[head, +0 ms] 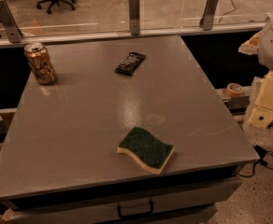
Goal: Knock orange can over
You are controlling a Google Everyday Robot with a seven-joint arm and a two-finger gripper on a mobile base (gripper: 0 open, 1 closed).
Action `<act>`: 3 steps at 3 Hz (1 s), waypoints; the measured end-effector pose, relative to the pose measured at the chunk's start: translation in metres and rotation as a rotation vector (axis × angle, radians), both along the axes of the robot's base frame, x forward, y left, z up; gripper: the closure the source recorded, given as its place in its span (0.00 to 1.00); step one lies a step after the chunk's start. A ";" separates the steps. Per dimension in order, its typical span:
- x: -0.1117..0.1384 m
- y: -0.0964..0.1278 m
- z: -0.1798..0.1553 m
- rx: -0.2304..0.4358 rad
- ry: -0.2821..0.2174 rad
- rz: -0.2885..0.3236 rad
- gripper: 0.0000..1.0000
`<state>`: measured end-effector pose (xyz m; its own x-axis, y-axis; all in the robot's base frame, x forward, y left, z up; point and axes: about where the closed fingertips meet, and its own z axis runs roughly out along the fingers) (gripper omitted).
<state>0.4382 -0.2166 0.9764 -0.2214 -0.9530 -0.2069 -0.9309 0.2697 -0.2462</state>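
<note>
The orange can (pixel 39 63) stands upright at the far left corner of the grey table (pixel 89 125). It is orange-gold with pale and dark markings and a silver top. My arm shows at the right edge of the view, beyond the table's right side. Its cream-coloured gripper (pixel 266 104) hangs there, off the table and far from the can. Nothing is in contact with the can.
A flat black wrapper (pixel 130 63) lies at the far middle of the table. A green-and-yellow sponge (pixel 146 149) lies near the front edge. A glass railing with metal posts (pixel 134 13) runs behind the table. A tape roll (pixel 234 88) sits on a ledge at the right.
</note>
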 end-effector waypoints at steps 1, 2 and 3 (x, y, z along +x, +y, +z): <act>0.000 0.000 0.000 0.000 0.000 0.000 0.00; 0.009 0.023 0.001 0.030 -0.015 0.053 0.00; 0.032 0.090 0.005 0.087 -0.055 0.190 0.00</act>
